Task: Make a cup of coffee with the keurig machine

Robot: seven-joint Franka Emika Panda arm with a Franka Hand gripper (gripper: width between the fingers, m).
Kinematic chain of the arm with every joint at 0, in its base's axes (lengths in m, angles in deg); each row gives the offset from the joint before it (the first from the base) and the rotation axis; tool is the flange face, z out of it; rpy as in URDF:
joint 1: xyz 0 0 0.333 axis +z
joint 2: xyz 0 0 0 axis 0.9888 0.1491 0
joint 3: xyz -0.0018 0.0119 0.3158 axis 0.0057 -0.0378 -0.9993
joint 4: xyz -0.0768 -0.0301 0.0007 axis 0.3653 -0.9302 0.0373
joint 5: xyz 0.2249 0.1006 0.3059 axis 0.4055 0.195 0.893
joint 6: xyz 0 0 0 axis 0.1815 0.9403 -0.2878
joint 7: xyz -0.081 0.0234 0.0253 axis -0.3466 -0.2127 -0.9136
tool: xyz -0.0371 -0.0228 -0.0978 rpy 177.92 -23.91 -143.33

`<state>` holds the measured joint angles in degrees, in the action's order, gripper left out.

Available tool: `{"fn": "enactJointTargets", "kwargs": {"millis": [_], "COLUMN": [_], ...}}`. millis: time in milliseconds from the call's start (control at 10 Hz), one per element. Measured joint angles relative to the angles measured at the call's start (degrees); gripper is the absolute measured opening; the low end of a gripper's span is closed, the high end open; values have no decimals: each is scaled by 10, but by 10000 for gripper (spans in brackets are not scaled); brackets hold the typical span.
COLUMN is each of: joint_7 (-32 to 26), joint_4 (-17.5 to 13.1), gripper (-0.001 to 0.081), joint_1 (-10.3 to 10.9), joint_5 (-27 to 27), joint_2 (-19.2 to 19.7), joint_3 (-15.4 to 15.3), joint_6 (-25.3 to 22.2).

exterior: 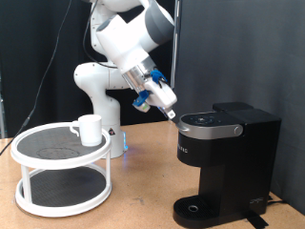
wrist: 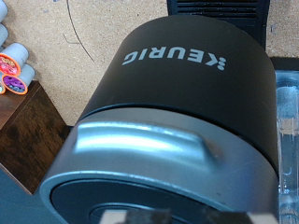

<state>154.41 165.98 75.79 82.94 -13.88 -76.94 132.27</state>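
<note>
The keurig machine (exterior: 229, 162) stands on the table at the exterior view's right, its lid down. My gripper (exterior: 172, 114) is at the left edge of the lid's top; its fingers look pressed together in one narrow tip with nothing between them. The wrist view looks closely at the lid (wrist: 177, 84) with the KEURIG lettering and its silver handle (wrist: 140, 149); my fingers do not show clearly there. The white cup (exterior: 89, 128) stands on the top shelf of a round white two-tier rack (exterior: 62, 176) at the exterior view's left, well away from the gripper. The drip base (exterior: 200, 208) has nothing on it.
The robot's white base (exterior: 100, 95) stands behind the rack. Several small coffee pods (wrist: 11, 70) lie on the table beside the machine in the wrist view. A dark brown block (wrist: 28, 131) sits next to them.
</note>
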Motion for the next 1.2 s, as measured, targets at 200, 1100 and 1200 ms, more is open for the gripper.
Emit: {"fn": "enactJointTargets", "kwargs": {"millis": [200,1100,1200], "joint_7": [-7,-39,-26], "joint_4": [5,126,123], "gripper": [0,0,0], "joint_1": [0,-35,-41], "joint_5": [-4,95,40], "joint_2": [2,-96,-92], "joint_3": [-1,52,54], "joint_6": [1,31,-11]}}
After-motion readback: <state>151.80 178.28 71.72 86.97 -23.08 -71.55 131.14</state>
